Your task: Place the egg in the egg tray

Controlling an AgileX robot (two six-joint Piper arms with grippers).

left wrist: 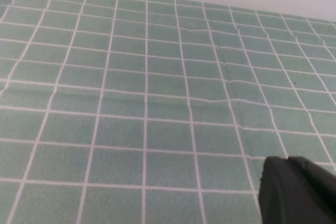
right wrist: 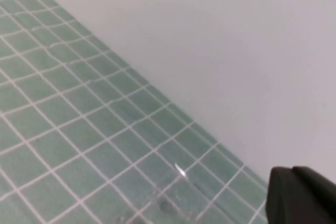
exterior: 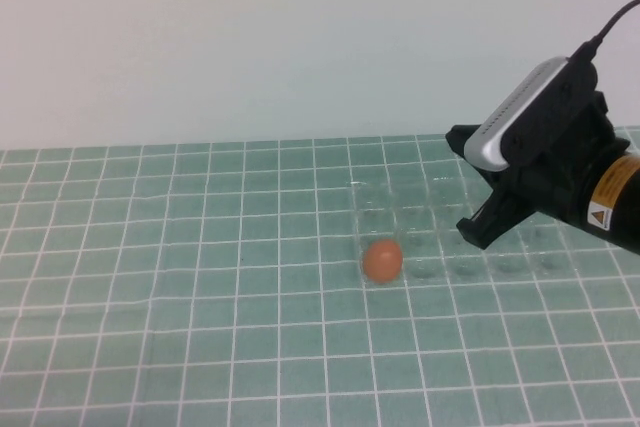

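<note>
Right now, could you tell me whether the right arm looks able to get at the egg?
Probably yes. The egg lies uncovered at the near left corner of the clear egg tray, and the right hand hangs above the tray to its right with nothing between them. The left hand is far off.

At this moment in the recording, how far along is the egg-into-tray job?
It looks essentially done: the egg sits in what appears to be the near-left corner cup of the clear egg tray. Nothing is in hand. The right gripper hangs above the tray's right part, away from the egg; the left gripper shows only over bare tiles. What seems left is parking the right arm.
</note>
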